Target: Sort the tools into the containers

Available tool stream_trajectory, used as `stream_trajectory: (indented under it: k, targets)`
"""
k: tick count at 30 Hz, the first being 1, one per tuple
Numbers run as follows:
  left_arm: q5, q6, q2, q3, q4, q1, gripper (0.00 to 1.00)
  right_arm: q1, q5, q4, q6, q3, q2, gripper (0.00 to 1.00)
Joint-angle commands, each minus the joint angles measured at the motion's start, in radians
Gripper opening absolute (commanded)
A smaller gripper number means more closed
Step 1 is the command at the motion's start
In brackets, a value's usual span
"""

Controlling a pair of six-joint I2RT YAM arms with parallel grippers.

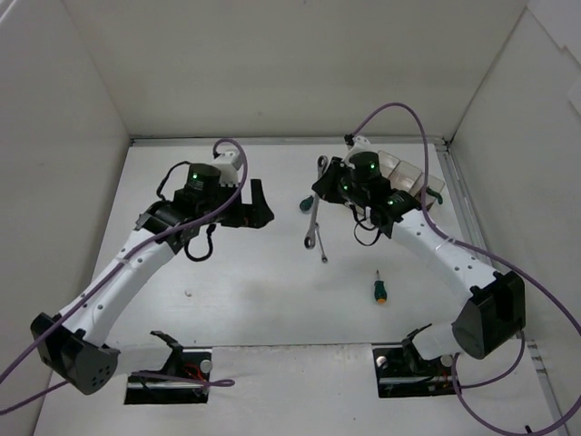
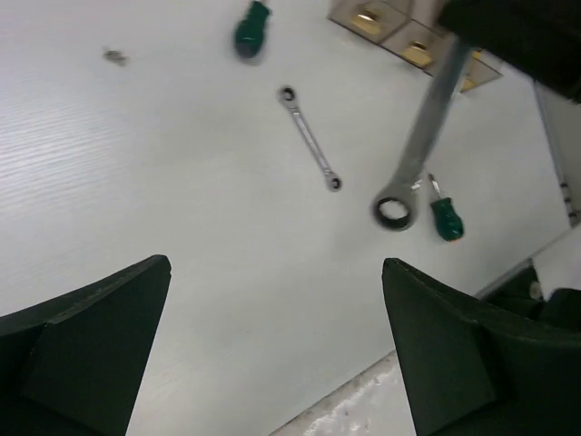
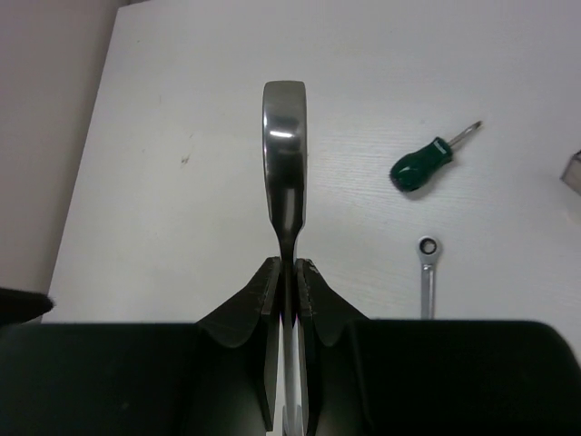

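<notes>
My right gripper [image 1: 320, 189] is shut on a large silver wrench [image 1: 314, 222] and holds it above the table; the wrist view shows the pads [image 3: 272, 282] clamped on its shaft [image 3: 285, 154]. The wrench also hangs in the left wrist view [image 2: 425, 123]. A slim wrench [image 1: 321, 250] [image 2: 310, 151] [image 3: 428, 277] lies on the table below it. One green-handled screwdriver [image 1: 379, 291] [image 2: 445, 216] lies nearer, another [image 1: 306, 204] [image 2: 251, 27] [image 3: 419, 163] lies by the held wrench. The clear bins [image 1: 407, 174] [image 2: 399, 32] stand behind the right arm. My left gripper [image 1: 263, 205] [image 2: 277, 263] is open and empty. No pliers show.
White walls enclose the table at the back and on both sides. A purple cable loops over each arm. A tiny dark speck [image 2: 114, 56] lies on the table. The table's front edge [image 2: 363, 391] shows below my left gripper.
</notes>
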Motion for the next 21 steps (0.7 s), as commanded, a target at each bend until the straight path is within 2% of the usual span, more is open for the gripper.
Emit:
stream_trajectory:
  k: [1,3,8,12,21]
  targets:
    - [-0.205,0.031,-0.12,-0.038,-0.034,0.034,1.0,-0.068,0.095,0.064,-0.022,0.104,-0.056,0.0]
    - [-0.324,0.042,-0.189,-0.082,-0.084,0.054,1.0,-0.095,0.164,0.053,-0.036,0.134,-0.05,0.0]
    - [-0.486,0.077,-0.358,-0.183,-0.164,0.075,1.0,-0.212,0.253,0.038,-0.077,0.23,0.002,0.0]
    - [-0.537,0.083,-0.475,-0.283,-0.199,0.095,1.0,-0.296,0.27,0.027,-0.1,0.339,0.094,0.0]
    - [-0.633,0.064,-0.593,-0.394,-0.239,0.095,1.0,-0.385,0.282,0.024,-0.105,0.488,0.301,0.0]
